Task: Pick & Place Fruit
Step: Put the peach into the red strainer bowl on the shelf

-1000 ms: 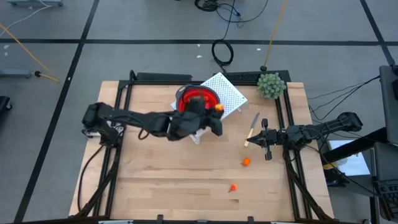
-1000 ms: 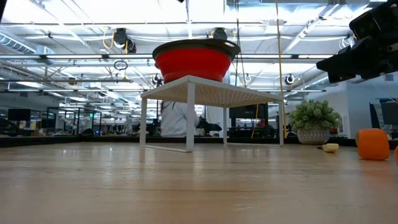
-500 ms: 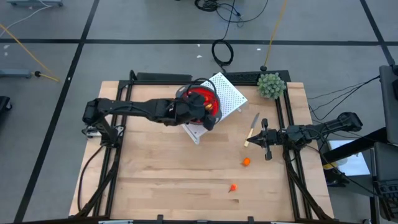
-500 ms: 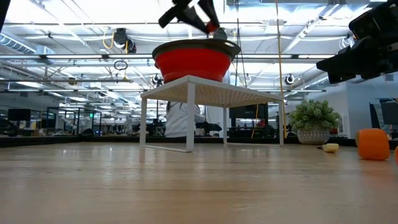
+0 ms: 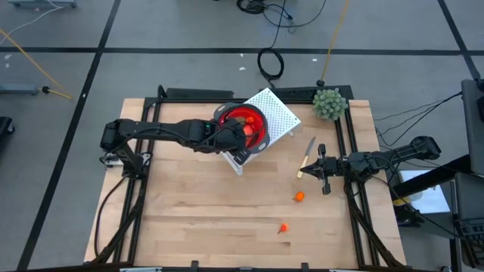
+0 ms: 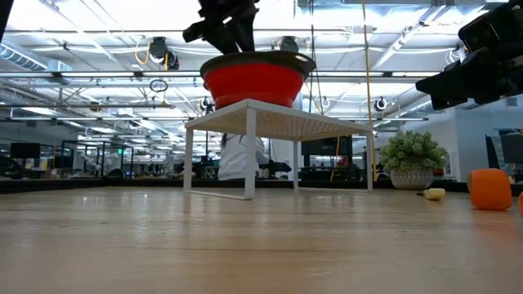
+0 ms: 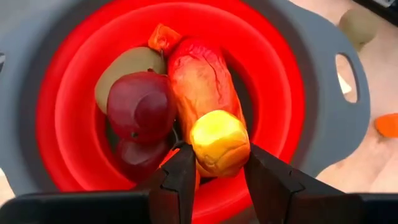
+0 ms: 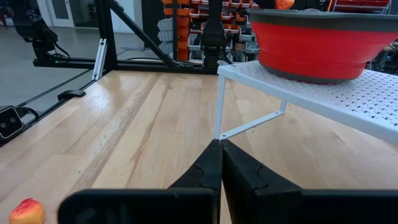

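Observation:
My left gripper (image 5: 240, 134) reaches over the red bowl (image 5: 243, 125), which stands on the white rack (image 5: 276, 113). It holds a small yellow-orange fruit (image 7: 202, 93). In the bowl (image 7: 273, 74) lie a brown oval (image 7: 124, 65), two dark red balls (image 7: 142, 106) and an orange bit (image 7: 163, 37). Two orange bits (image 5: 299, 197) (image 5: 283, 227) rest on the table. My right gripper (image 5: 321, 170) waits shut near the table's right edge. My left gripper pinches the yellow-orange fruit, one finger (image 7: 180, 177) on each side. The fingers come from above, slanting down into the bowl. A long red fruit lies beneath it among the other fruits in the bowl.
A pale-handled knife (image 5: 306, 157) lies just beyond my right gripper. The green bushy plant (image 5: 330, 103) stands at the far right corner. The rack's legs (image 6: 248, 151) lift the bowl (image 6: 253, 77) well above the table. Bare wood spreads over the near half (image 5: 197, 211).
My left gripper, holding the fruit, has moved down and a little to the left. It now stands over the bowl and has come down into it. The right arm has kept still.

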{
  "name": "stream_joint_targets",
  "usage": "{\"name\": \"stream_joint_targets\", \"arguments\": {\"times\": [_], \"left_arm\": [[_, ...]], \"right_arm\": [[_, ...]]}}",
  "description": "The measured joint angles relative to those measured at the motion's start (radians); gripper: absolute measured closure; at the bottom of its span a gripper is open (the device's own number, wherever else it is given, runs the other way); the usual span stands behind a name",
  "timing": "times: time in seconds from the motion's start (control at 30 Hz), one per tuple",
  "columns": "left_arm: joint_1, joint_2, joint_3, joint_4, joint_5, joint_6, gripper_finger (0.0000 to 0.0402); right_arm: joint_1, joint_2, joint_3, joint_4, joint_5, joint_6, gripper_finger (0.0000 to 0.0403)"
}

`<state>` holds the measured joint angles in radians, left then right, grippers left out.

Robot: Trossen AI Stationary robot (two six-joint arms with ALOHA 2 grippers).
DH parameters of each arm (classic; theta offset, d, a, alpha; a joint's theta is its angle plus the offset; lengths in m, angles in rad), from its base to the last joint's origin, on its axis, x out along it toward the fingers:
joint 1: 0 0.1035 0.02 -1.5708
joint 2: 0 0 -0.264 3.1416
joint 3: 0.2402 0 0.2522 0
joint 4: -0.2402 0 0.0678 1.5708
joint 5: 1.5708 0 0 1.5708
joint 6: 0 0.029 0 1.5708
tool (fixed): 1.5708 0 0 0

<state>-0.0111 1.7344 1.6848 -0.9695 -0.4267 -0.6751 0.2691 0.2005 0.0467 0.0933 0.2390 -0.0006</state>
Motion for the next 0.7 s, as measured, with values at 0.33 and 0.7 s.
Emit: {"name": "stream_joint_targets", "arguments": {"times": [0.33,0.7], "left_arm": [[0.028,0.0,0.0,0.0,0.047,0.052,0.0279],[0.046,0.0,0.0,0.001,0.13,0.073,0.0269]], "right_arm": [[0.0,0.0,0.0,0.0,0.0,0.0,0.0403],[0.0,0.0,0.0,0.0,0.0,0.0,0.0403]]}}
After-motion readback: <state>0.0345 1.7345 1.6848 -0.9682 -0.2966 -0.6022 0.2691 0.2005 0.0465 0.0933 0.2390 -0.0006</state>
